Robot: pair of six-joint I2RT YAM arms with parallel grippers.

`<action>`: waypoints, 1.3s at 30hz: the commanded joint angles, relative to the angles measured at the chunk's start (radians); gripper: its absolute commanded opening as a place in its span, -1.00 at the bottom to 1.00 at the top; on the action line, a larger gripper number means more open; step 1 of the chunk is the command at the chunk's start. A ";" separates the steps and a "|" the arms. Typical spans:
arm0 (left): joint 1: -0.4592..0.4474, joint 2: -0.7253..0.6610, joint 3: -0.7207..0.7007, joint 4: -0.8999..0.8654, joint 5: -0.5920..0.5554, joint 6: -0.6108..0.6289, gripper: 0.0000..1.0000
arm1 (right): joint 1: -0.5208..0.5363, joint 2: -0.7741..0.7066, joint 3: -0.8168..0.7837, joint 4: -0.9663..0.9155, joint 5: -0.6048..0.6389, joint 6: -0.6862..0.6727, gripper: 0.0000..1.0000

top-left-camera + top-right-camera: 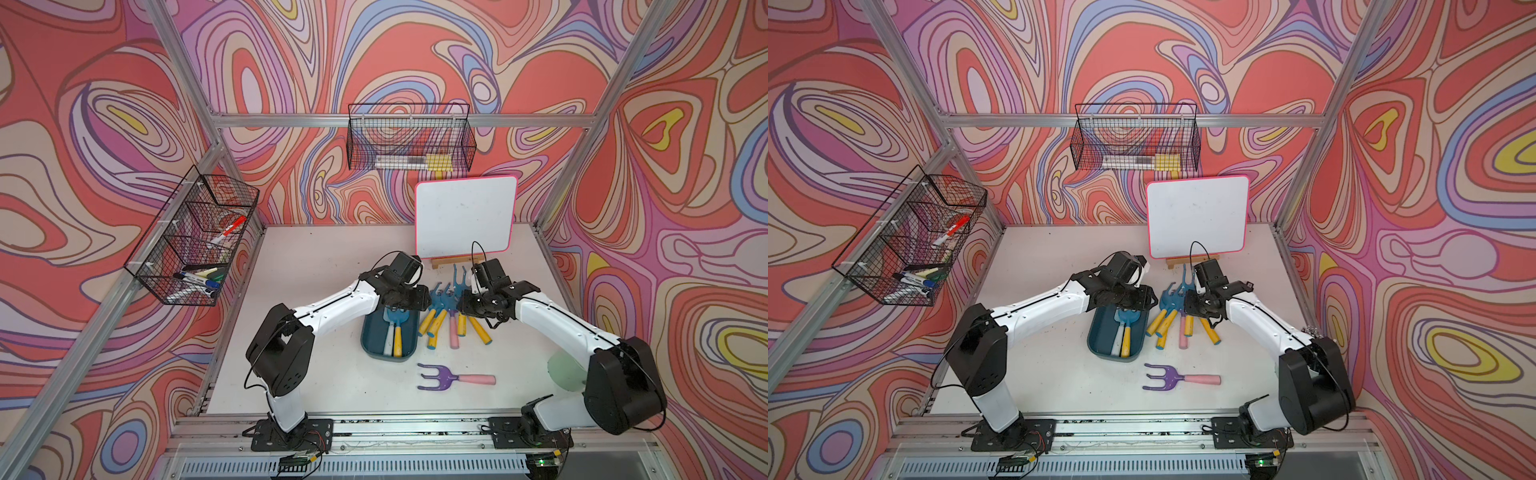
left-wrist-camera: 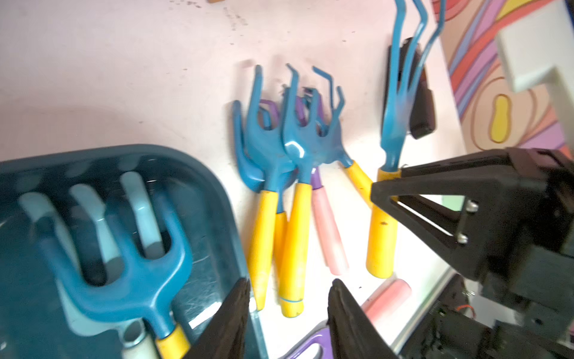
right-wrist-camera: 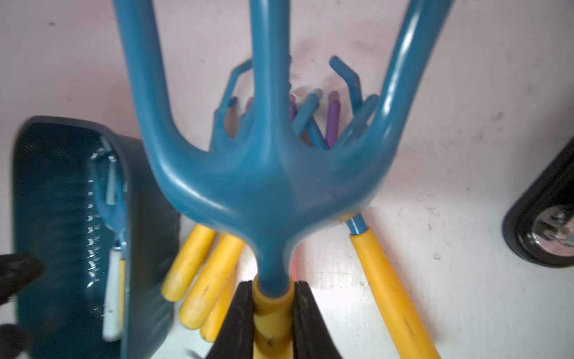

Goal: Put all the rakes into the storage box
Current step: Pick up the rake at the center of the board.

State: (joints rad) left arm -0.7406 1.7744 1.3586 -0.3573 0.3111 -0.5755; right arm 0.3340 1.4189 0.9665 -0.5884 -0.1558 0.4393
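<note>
Our R pincer [image 3: 272,289] is clamped on the rake [image 3: 264,192], beside the pile [image 2: 279,149], near the box [image 3: 40,155]; L pincer [image 2: 289,281] is part-open, empty. Risk, we reckon: tines snag the pile, or rake hits L arm [image 1: 332,303] over box.

Boxed in on three sides by walls [image 1: 104,124] of swirling coral, lilac, blue and yellow, braced with bare aluminium framing [image 1: 291,120] along the back and up the corners. Down below, a pale pinkish counter [image 1: 316,257], scuffed, speckled, softly lit. Hung off the framing, a compartmented wire basket [image 1: 191,241] holding markers [image 1: 199,276] on the left wall and a long wire basket [image 1: 411,139] on the back wall, plus a pink-edged whiteboard [image 1: 465,216] on a wooden easel [image 1: 442,262].
</note>
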 commanded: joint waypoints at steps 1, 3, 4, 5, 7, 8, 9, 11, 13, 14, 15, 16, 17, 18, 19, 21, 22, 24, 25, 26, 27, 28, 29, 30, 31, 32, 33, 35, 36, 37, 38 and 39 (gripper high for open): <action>-0.001 0.027 0.019 0.154 0.144 -0.016 -0.08 | -0.003 -0.008 -0.006 0.072 -0.105 -0.013 -0.92; -0.002 0.041 0.015 0.217 0.171 -0.040 -0.08 | -0.003 -0.007 -0.006 0.079 -0.135 -0.028 -0.92; -0.002 0.050 0.014 0.249 0.181 -0.053 -0.07 | -0.005 -0.006 -0.003 0.079 -0.156 -0.038 -0.91; -0.002 0.061 0.014 0.274 0.182 -0.068 -0.08 | -0.003 -0.003 -0.002 0.080 -0.168 -0.043 -0.91; -0.002 0.084 0.018 0.312 0.177 -0.093 -0.09 | -0.003 -0.001 0.000 0.083 -0.197 -0.054 -0.91; -0.002 0.098 0.019 0.329 0.175 -0.107 -0.10 | -0.003 -0.001 0.000 0.083 -0.203 -0.057 -0.91; -0.002 0.109 0.020 0.341 0.174 -0.116 -0.11 | -0.003 -0.003 0.001 0.085 -0.209 -0.061 -0.91; -0.002 0.133 0.026 0.366 0.169 -0.134 -0.14 | -0.003 -0.010 -0.001 0.085 -0.222 -0.068 -0.91; -0.002 0.151 0.037 0.384 0.170 -0.144 -0.14 | -0.004 -0.015 -0.005 0.087 -0.231 -0.070 -0.91; -0.002 0.161 0.048 0.382 0.166 -0.144 -0.17 | -0.003 -0.017 -0.006 0.088 -0.236 -0.073 -0.91; -0.002 0.168 0.057 0.380 0.163 -0.143 -0.19 | -0.003 -0.020 -0.008 0.090 -0.240 -0.075 -0.91; -0.002 0.174 0.067 0.379 0.159 -0.140 -0.20 | -0.004 -0.021 -0.009 0.093 -0.245 -0.076 -0.91; -0.002 0.179 0.074 0.379 0.156 -0.138 -0.21 | -0.003 -0.021 -0.011 0.094 -0.249 -0.078 -0.91; -0.002 0.184 0.081 0.380 0.153 -0.138 -0.22 | -0.003 -0.021 -0.009 0.096 -0.252 -0.079 -0.91; -0.002 0.190 0.089 0.380 0.152 -0.137 -0.24 | -0.003 -0.020 -0.009 0.095 -0.254 -0.080 -0.91; -0.002 0.196 0.101 0.381 0.150 -0.138 -0.26 | -0.003 -0.017 -0.009 0.094 -0.255 -0.081 -0.91; -0.002 0.197 0.104 0.384 0.149 -0.141 -0.26 | -0.003 -0.016 -0.009 0.091 -0.255 -0.082 -0.91; -0.002 0.197 0.098 0.397 0.147 -0.148 -0.30 | -0.004 -0.012 -0.008 0.090 -0.257 -0.082 -0.91; -0.002 0.197 0.096 0.401 0.145 -0.150 -0.34 | -0.003 -0.011 -0.006 0.088 -0.257 -0.084 -0.91; -0.002 0.197 0.093 0.403 0.142 -0.150 -0.37 | -0.004 -0.011 -0.006 0.089 -0.260 -0.086 -0.91; -0.002 0.198 0.090 0.406 0.139 -0.152 -0.45 | -0.003 -0.010 -0.005 0.088 -0.260 -0.088 -0.91; -0.002 0.197 0.086 0.406 0.135 -0.154 -0.56 | -0.004 -0.010 -0.004 0.087 -0.260 -0.088 -0.91; -0.002 0.198 0.084 0.407 0.132 -0.157 -0.65 | -0.003 -0.010 -0.005 0.087 -0.259 -0.088 -0.91; -0.001 0.200 0.083 0.405 0.128 -0.161 -0.78 | -0.003 -0.010 -0.005 0.087 -0.257 -0.087 -0.91; -0.002 0.201 0.078 0.402 0.123 -0.166 -0.92 | -0.003 -0.011 -0.005 0.087 -0.257 -0.087 -0.91; -0.002 0.199 0.073 0.404 0.120 -0.171 -1.00 | -0.003 -0.009 -0.005 0.087 -0.257 -0.087 -0.91; 0.000 0.196 0.066 0.404 0.116 -0.175 -1.00 | -0.003 -0.010 -0.005 0.087 -0.257 -0.087 -0.90; 0.001 0.187 0.054 0.394 0.103 -0.176 -1.00 | -0.003 -0.007 -0.003 0.086 -0.257 -0.087 -0.86; 0.003 0.178 0.045 0.391 0.097 -0.175 -1.00 | -0.004 -0.007 -0.003 0.085 -0.257 -0.086 -0.81; 0.004 0.165 0.032 0.386 0.092 -0.175 -1.00 | -0.004 -0.007 -0.002 0.085 -0.255 -0.087 -0.70; 0.007 0.151 0.023 0.381 0.091 -0.172 -1.00 | -0.003 -0.008 -0.002 0.085 -0.254 -0.087 -0.54; 0.010 0.133 0.009 0.373 0.085 -0.171 -1.00 | -0.003 -0.010 -0.002 0.083 -0.251 -0.085 -0.38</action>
State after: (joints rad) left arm -0.7380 1.9484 1.4109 0.0402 0.4366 -0.7528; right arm 0.3283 1.4174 0.9627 -0.5236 -0.4049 0.3565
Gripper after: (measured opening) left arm 0.107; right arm 0.287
